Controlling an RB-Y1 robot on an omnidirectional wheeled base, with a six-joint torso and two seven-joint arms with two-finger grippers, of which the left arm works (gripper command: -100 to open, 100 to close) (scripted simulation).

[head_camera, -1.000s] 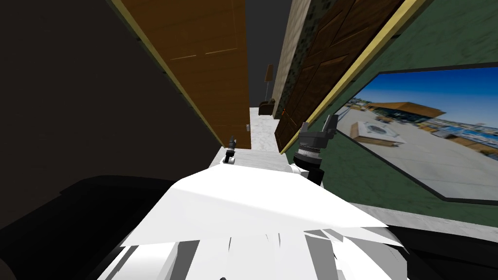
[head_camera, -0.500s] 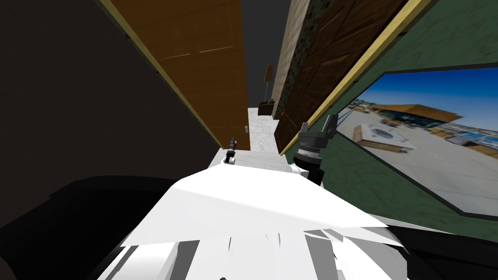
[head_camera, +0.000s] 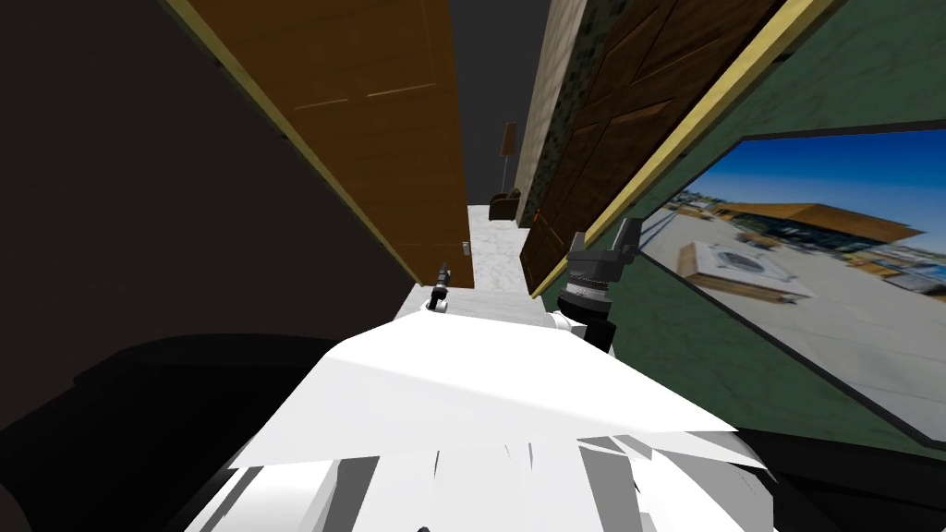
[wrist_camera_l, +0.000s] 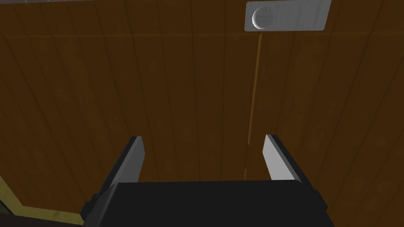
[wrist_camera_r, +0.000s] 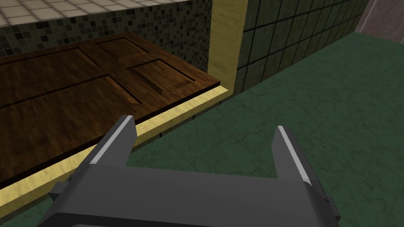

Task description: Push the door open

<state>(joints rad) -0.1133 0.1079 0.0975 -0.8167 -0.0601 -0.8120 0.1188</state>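
Note:
The lighter brown plank door stands ahead on my left, its free edge toward the middle of the hallway. A grey plate with a round knob sits on its face, seen small near the door's lower edge as the handle plate. My left gripper points at the door's lower part. In the left wrist view my left gripper is open, close to the planks and below the plate; I cannot tell if it touches. My right gripper is held up on the right, open, holding nothing.
A dark brown panelled door in a yellow frame lies along the green wall on my right. A large framed picture hangs further right. Pale floor runs between the doors toward a dark chair.
The whole head view has spread outward: the picture slid right and the door frame's edge slid left, so I have edged forward. Both arms keep their pose.

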